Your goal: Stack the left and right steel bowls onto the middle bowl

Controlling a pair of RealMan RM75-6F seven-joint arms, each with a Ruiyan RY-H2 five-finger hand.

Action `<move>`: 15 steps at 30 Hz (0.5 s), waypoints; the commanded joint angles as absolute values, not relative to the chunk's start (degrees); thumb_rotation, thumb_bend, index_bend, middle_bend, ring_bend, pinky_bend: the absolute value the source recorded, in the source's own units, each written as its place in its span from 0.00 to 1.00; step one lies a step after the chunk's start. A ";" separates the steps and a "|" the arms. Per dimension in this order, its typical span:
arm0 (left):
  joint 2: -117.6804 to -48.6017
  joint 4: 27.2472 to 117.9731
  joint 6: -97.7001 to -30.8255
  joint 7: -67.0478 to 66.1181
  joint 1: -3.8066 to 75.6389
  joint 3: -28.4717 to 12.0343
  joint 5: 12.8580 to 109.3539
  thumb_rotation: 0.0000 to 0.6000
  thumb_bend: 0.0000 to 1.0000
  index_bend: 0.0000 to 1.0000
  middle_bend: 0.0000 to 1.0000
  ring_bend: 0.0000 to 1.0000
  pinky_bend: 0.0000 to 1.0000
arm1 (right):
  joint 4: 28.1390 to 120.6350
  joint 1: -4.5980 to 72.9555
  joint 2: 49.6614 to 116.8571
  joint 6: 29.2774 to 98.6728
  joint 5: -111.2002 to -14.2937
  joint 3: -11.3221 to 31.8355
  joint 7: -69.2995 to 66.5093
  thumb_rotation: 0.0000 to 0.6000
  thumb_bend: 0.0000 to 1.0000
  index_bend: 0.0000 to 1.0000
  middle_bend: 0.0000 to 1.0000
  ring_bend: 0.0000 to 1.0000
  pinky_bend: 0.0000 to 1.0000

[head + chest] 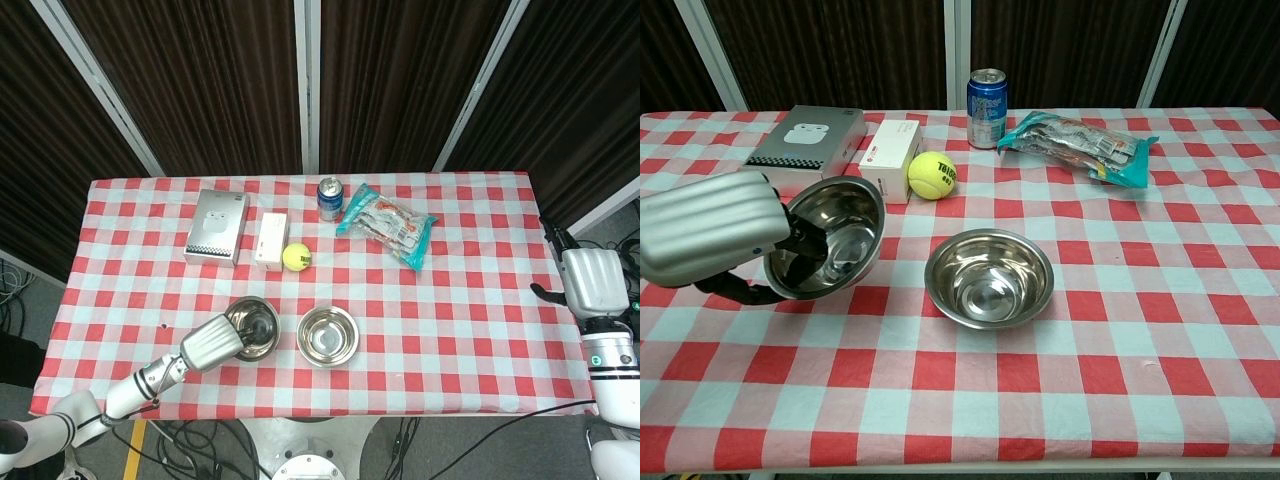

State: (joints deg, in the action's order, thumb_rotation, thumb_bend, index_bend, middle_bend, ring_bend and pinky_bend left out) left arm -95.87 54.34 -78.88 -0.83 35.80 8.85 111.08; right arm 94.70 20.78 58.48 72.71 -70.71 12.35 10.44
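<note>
Two steel bowls are in view. My left hand (pixel 710 235) grips the left bowl (pixel 835 238) by its near-left rim, fingers reaching inside it. That bowl is off the cloth and tilted, its opening turned toward the right. From above, the left hand (pixel 212 345) and its bowl (pixel 254 326) sit just left of the middle bowl (pixel 327 335). The middle bowl (pixel 989 277) stands upright on the checked tablecloth (pixel 1160 330), apart from the held one. My right hand (pixel 590 285) hangs beyond the table's right edge, holding nothing, its thumb and fingers apart.
Along the back stand a silver box (pixel 805 138), a white carton (pixel 890 158), a tennis ball (pixel 932 174), a blue can (pixel 986 94) and a snack bag (pixel 1080 140). The ball and carton lie close behind the lifted bowl.
</note>
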 commanded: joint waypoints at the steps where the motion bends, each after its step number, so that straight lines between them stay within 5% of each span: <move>1: -94.20 58.68 -75.93 -3.06 39.34 7.79 112.07 1.00 0.36 0.69 0.70 1.00 1.00 | 94.78 20.60 58.04 73.24 -70.49 12.92 9.64 1.00 0.04 0.13 0.31 0.79 0.77; 15: -92.61 69.60 -66.57 -7.61 49.10 2.53 111.46 1.00 0.37 0.70 0.71 1.00 1.00 | 92.62 18.28 56.93 76.80 -67.58 16.53 1.59 1.00 0.04 0.13 0.31 0.79 0.77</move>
